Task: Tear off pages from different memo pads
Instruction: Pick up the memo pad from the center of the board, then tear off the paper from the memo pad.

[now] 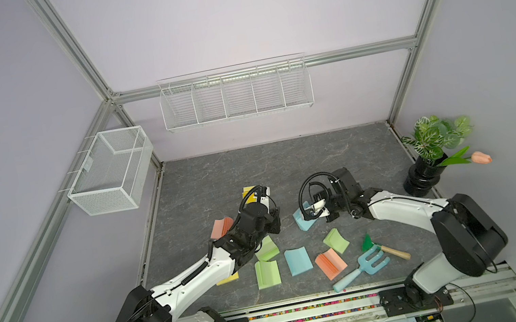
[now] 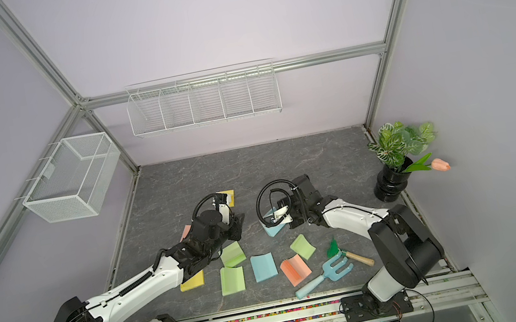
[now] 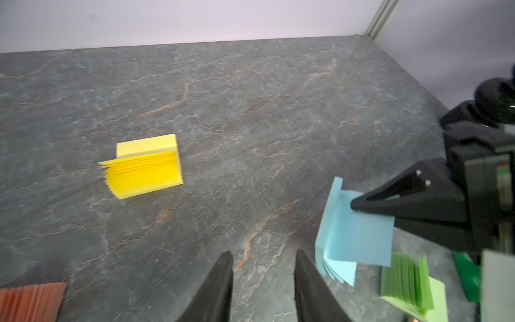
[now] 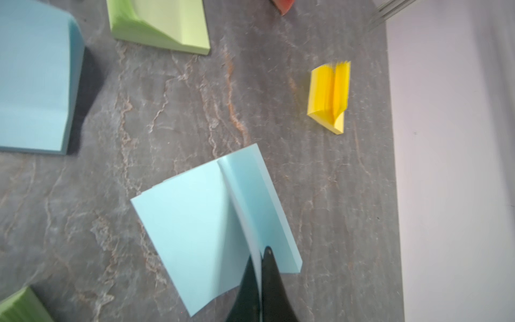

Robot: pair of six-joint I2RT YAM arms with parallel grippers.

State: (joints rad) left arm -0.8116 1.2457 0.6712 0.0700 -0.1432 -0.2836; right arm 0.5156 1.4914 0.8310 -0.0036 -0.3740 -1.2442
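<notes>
Grey counter [image 4: 167, 111]: right tool [image 4: 262, 251] pinches a blue page [image 4: 237, 200] above its pad [image 4: 189, 223]; left tool [image 3: 263, 255], narrowly parted, empty, just left.

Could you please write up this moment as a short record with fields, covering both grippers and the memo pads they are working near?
Left gripper: open, empty, above bare table
Right gripper: shut on the top page of a light blue memo pad
Page state: lifted and curled, not yet torn off
Nearby pad: yellow memo pad, pages fanned, untouched
Pads in both top views: nine
Other items: blue garden fork, black vase
</notes>
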